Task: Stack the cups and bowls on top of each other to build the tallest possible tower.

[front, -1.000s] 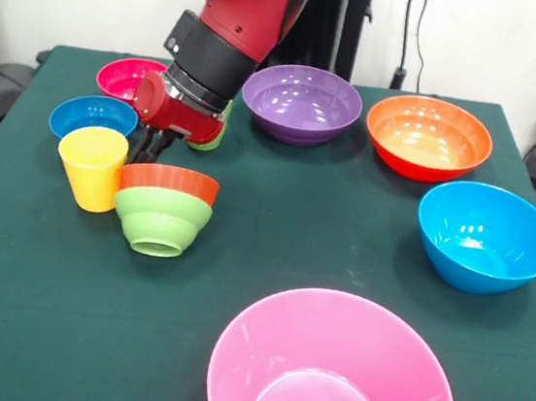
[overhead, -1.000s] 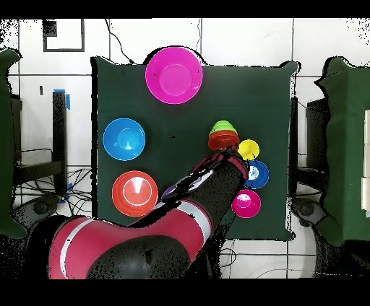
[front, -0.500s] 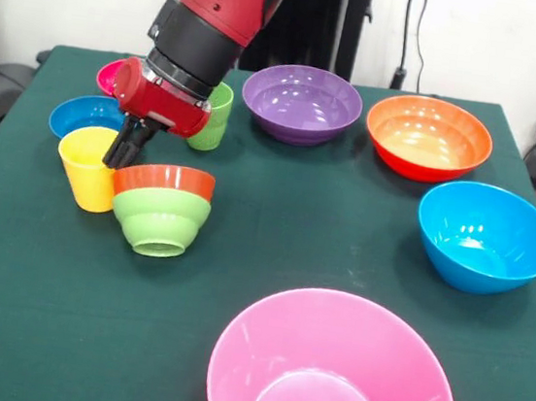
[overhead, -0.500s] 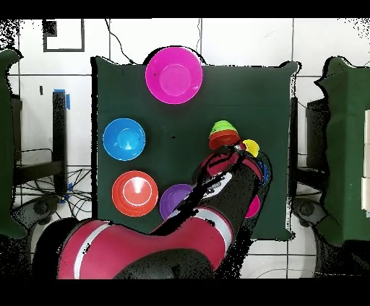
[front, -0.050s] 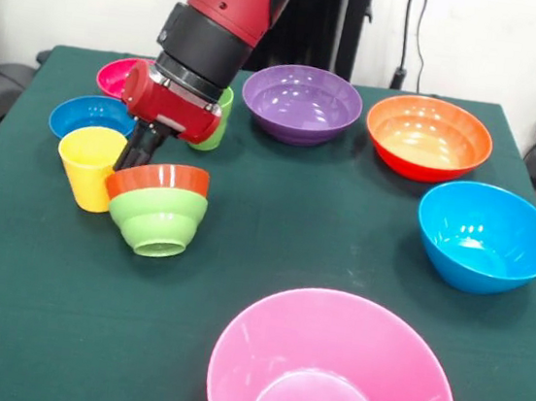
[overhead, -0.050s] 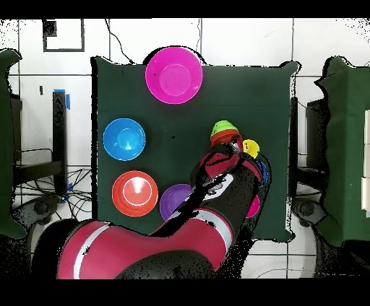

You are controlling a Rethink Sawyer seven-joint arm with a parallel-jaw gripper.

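Across the green table (front, -0.050s: 275, 221) the build is barely begun, judging by how things lie: only two pieces are joined, and eight stand loose. Largest first, the pink bowl (front, -0.050s: 333, 375) sits at the near edge, the light blue bowl (front, -0.050s: 486, 237) to its right, the orange bowl (front, -0.050s: 429, 134) and purple bowl (front, -0.050s: 302, 102) along the far side, all upright, empty and well apart. At the left lies the tower (front, -0.050s: 156, 208) so far: a small orange-red bowl (front, -0.050s: 158, 179) and a small green bowl (front, -0.050s: 157, 221) nested and tilted, one side lifted. The pincer (front, -0.050s: 132, 157) reaches down to the orange-red rim on the side towards the yellow cup (front, -0.050s: 89, 165); whether its fingers are apart or clamped I cannot tell. Crowding is the likely trouble: the yellow cup stands just beside the tilted pair, the dark blue bowl (front, -0.050s: 90, 116) close behind it, and the green cup (front, -0.050s: 216, 121) and magenta bowl (front, -0.050s: 119, 75) half hidden behind the arm, so a push could knock one over.
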